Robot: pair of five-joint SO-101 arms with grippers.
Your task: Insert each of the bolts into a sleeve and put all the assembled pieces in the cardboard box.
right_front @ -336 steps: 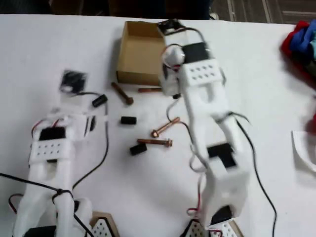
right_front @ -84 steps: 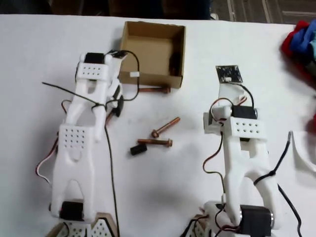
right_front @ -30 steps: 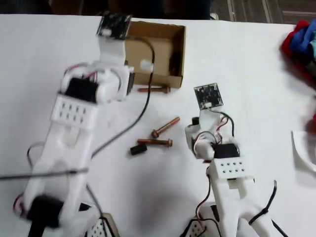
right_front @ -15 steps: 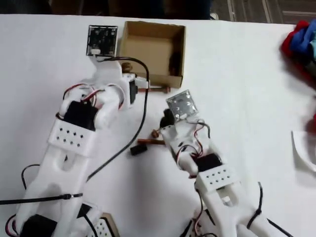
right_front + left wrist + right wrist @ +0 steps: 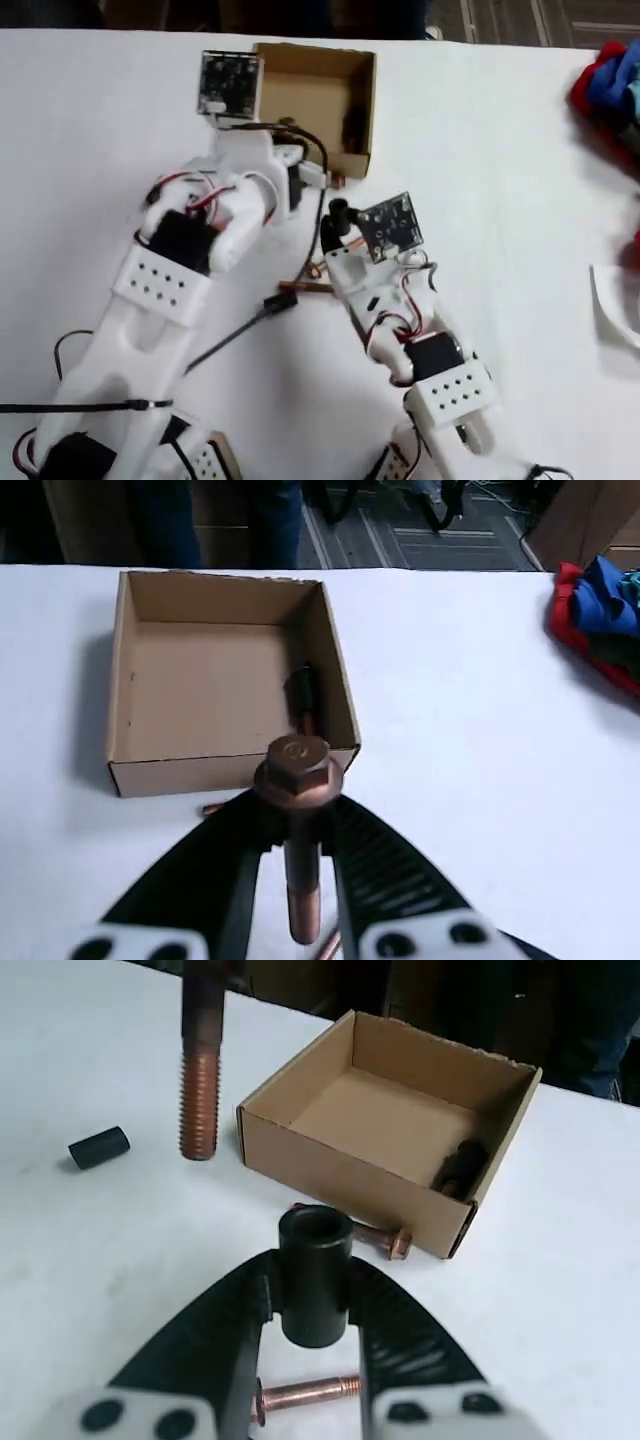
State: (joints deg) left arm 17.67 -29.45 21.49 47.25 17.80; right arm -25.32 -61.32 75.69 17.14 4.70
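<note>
The chief risk is a missed bore. The left pincer (image 5: 300, 820) clamps a bolt (image 5: 301, 880) just under its head, so the long threaded shank hangs free and could tilt. If its tip lands on the rim of the sleeve (image 5: 315, 1260), it may twist the sleeve askew or knock it loose. The right pincer (image 5: 313, 1288) grips that sleeve upright, bore upward.

The bolt's tip hangs off to one side of the sleeve, not touching it, over the table (image 5: 520, 150) before the cardboard box (image 5: 330, 1175) near the far edge. An assembled piece (image 5: 457, 1172) lies inside the box. A loose sleeve (image 5: 99, 1147) and a spare bolt (image 5: 370, 1235) lie outside it.
</note>
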